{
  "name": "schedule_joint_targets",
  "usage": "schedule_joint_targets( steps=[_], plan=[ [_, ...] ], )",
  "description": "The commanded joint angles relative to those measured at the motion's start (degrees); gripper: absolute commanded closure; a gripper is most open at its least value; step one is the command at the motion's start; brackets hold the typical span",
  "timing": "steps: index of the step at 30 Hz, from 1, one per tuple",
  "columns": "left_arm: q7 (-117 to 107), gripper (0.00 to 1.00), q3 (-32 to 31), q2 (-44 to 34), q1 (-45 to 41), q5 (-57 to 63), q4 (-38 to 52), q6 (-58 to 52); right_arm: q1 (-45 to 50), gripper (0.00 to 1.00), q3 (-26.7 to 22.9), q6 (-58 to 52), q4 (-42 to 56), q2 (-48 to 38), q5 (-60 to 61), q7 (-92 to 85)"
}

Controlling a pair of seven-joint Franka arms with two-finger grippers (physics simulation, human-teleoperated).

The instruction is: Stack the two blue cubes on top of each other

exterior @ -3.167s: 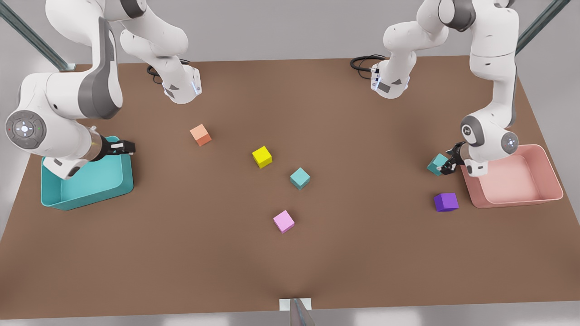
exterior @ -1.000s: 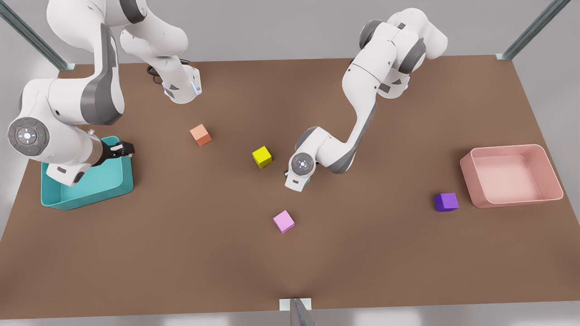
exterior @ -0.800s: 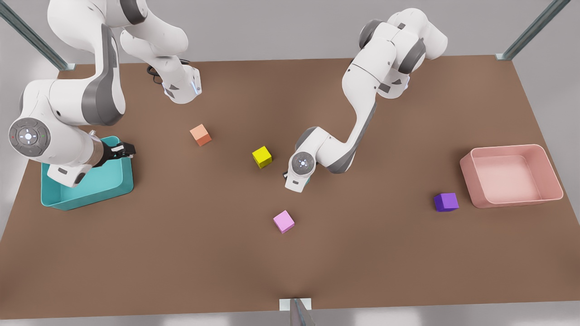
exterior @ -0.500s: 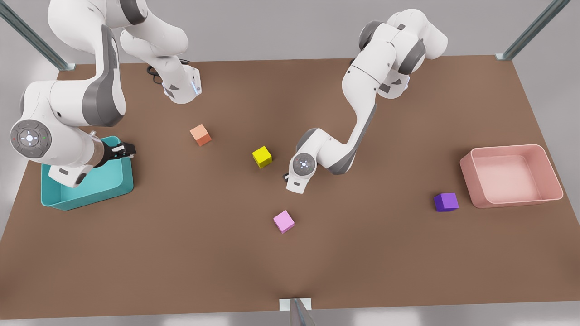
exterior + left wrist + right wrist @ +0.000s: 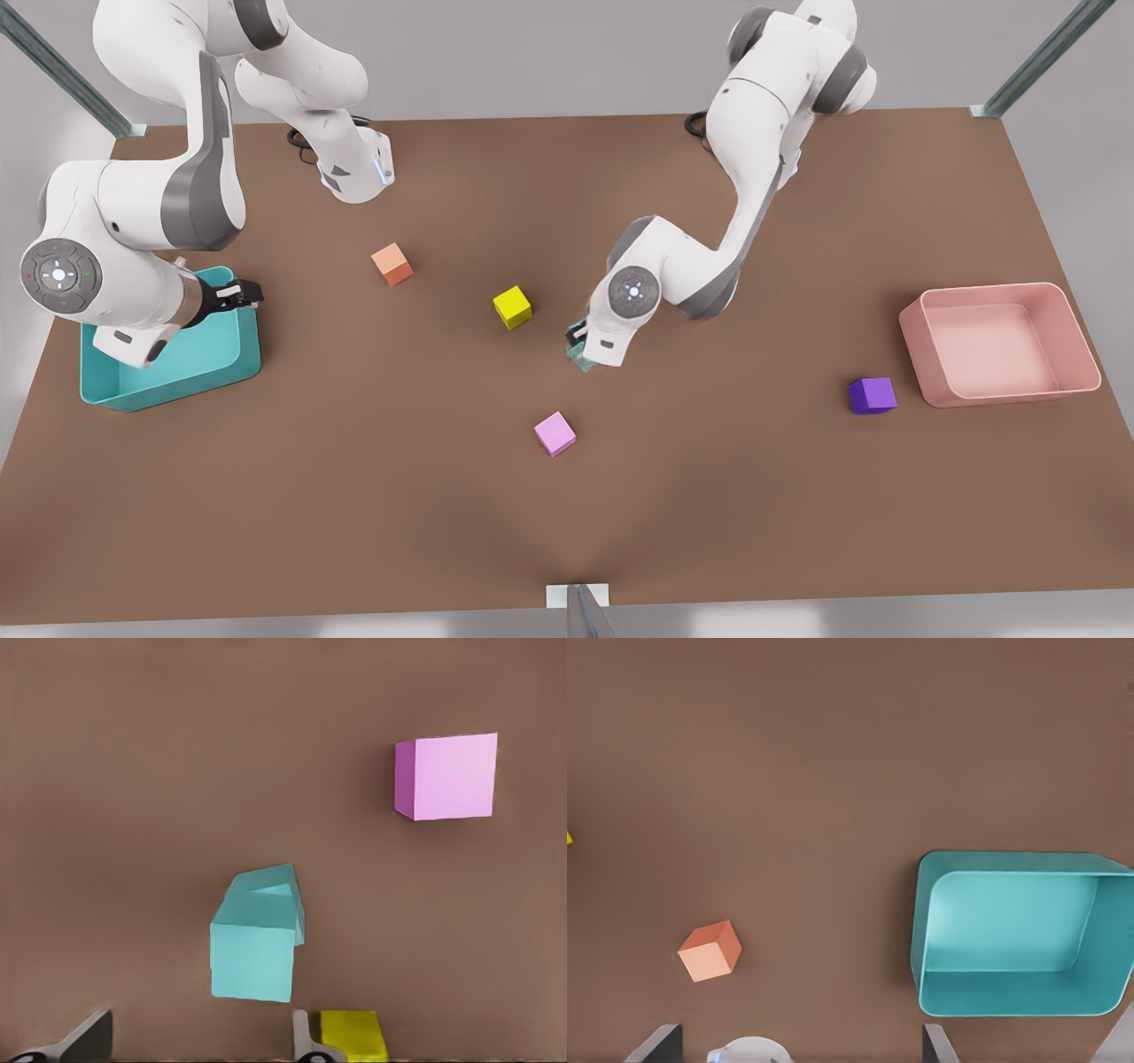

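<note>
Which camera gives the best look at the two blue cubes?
The left wrist view: both blue cubes show, one on the other, slightly askew, though the upper one hides much of the lower. In the front view the left gripper covers most of them. The right wrist view faces the teal bin.

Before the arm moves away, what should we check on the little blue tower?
1. Top blue cube rests on the bottom blue cube: ok.
2. Cube edges lined up: not ok, the top one sits twisted against the lower one.
3. Left gripper open above the stack: ok.
4. Pink cube and yellow cube apart from the stack: ok.
5. Right gripper waits open over the teal bin: ok.
</note>
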Motion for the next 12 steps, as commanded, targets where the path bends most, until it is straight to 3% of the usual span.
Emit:
schedule_joint_targets(
  steps=[1,2,4,5,12],
  plan=[
    [3.6,0.00,0.2,-6.4,5.1,-0.6,0.3,-18.9,0.0,0.00,0.0,0.0,0.1,0.0,0.0,-0.1],
    [18.7,0.00,0.1,-12.0,11.4,4.0,1.0,-26.6,0.1,0.00,0.0,-0.1,0.1,0.0,0.0,-0.1],
    [54.7,0.00,-1.3,-16.5,20.0,13.8,3.3,-30.5,0.1,0.00,0.2,0.0,0.1,-0.1,0.0,0.1],
    [61.0,0.00,-6.3,-17.9,27.7,14.7,3.1,-30.7,0.2,0.00,0.2,-0.1,0.4,0.0,0.0,0.1],
    [61.0,0.00,-5.4,-17.3,27.5,15.1,3.0,-29.8,0.0,0.00,0.1,-0.7,2.4,-0.2,-1.8,-0.2]
  ],
)
